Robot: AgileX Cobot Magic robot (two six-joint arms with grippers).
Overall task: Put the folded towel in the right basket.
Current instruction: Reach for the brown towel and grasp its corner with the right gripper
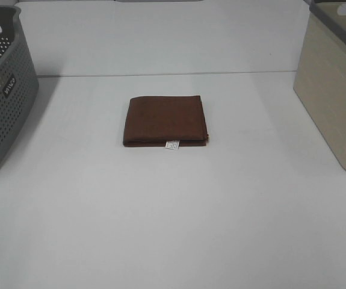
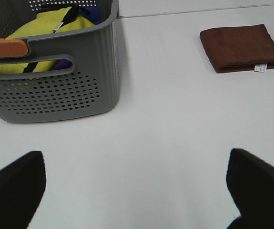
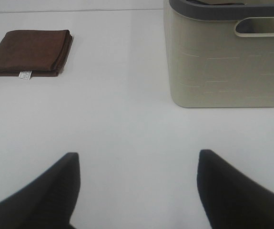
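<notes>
A white table (image 1: 173, 229) is seen, with the beige right basket (image 1: 335, 102) at one side and a grey perforated left basket (image 1: 4, 108) at the other, both cut off by the frame. The folded towel (image 1: 165, 120), brown, square and flat, is laid at the table's middle, well apart from both baskets. The left gripper (image 2: 136, 157) and right gripper (image 3: 137, 155) are spread wide, with nothing grasped or touched; only their dark tips are shown. A small white label (image 1: 173, 144) is seen at the towel's near edge; its print cannot be read.
</notes>
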